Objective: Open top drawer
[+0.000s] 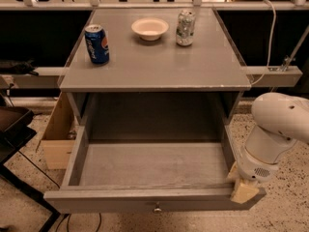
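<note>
The top drawer (145, 200) is a wide grey drawer pulled far out of the grey cabinet toward the camera. Its deep box (154, 164) is empty. A small round metal knob (157, 208) sits at the centre of its flat front. My gripper (244, 191) is at the drawer's front right corner, against the end of the front panel, below my white arm (273, 129). No other drawer shows.
On the cabinet top (159, 69) stand a blue soda can (97, 43), a white bowl (150, 28) and a silver-green can (185, 28). A wooden box (57, 137) sits on the floor at the left, with a black frame (14, 129) beside it. The floor is speckled.
</note>
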Motion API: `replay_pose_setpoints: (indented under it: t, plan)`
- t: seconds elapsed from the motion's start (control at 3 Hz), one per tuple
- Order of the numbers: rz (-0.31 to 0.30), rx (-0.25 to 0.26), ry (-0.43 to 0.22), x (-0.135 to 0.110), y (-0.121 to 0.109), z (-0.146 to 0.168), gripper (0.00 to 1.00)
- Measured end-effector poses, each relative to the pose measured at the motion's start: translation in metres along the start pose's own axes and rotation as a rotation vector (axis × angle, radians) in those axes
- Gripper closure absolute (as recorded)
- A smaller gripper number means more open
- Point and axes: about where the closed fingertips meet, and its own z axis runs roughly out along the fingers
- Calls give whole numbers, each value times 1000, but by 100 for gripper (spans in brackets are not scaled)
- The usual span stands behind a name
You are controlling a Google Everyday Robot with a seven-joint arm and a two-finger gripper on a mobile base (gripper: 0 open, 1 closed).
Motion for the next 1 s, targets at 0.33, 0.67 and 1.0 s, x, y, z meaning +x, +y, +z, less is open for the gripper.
replay_pose_setpoints:
  t: [0.33,0.67,1.0]
  plan:
    - [0,0,0,0,0,0,42]
    - [0,0,0,0,0,0,19]
    - [0,0,0,0,0,0,0]
